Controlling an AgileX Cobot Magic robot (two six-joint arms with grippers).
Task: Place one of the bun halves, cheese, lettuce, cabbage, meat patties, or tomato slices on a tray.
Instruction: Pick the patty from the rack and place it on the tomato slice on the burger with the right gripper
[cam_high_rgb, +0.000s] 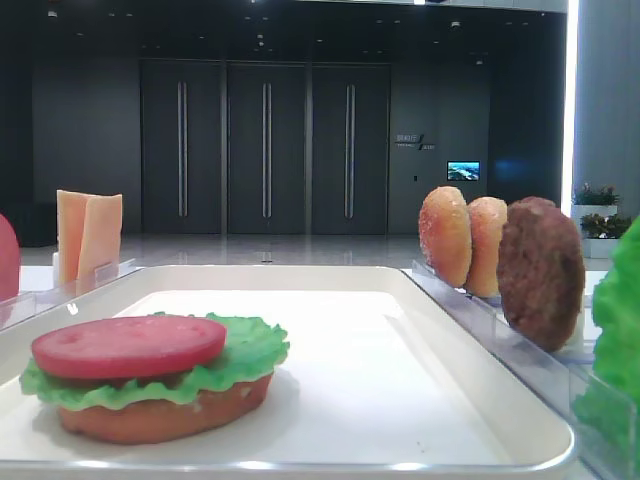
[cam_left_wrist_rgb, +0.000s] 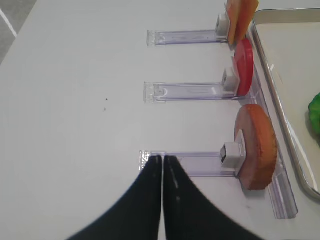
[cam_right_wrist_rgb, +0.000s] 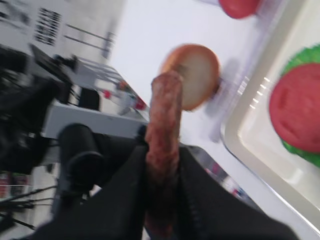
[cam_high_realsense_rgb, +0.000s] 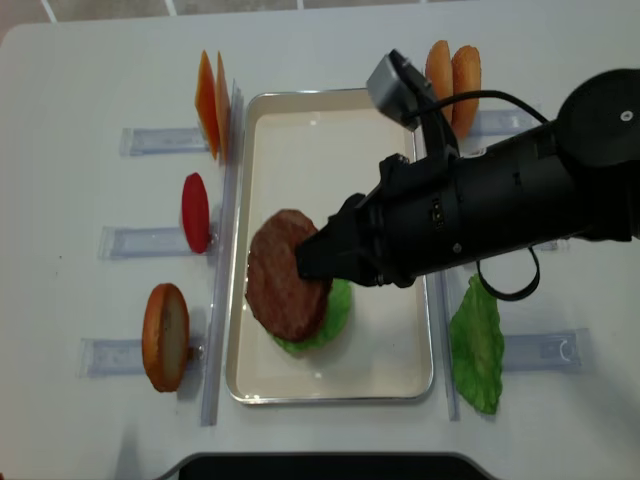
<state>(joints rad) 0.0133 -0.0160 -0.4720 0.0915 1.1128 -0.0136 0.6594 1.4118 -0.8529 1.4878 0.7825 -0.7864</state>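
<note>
Right now the right gripper (cam_high_realsense_rgb: 312, 262) is clamped on a meat patty (cam_high_realsense_rgb: 285, 274), holding it over the stacked bun, lettuce (cam_high_realsense_rgb: 335, 312) and tomato on the tray (cam_high_realsense_rgb: 330, 385). Left gripper (cam_left_wrist_rgb: 163, 165) is closed, empty.

Clear plastic holders (cam_left_wrist_rgb: 192, 92) lie on the white table (cam_left_wrist_rgb: 75, 100), seemingly six.

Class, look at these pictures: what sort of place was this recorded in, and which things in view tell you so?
Probably a robot demonstration table in a large hall or lobby, not a kitchen. The food stands in clear plastic holders around a tray on a white table, and tall dark doors stand behind.
</note>
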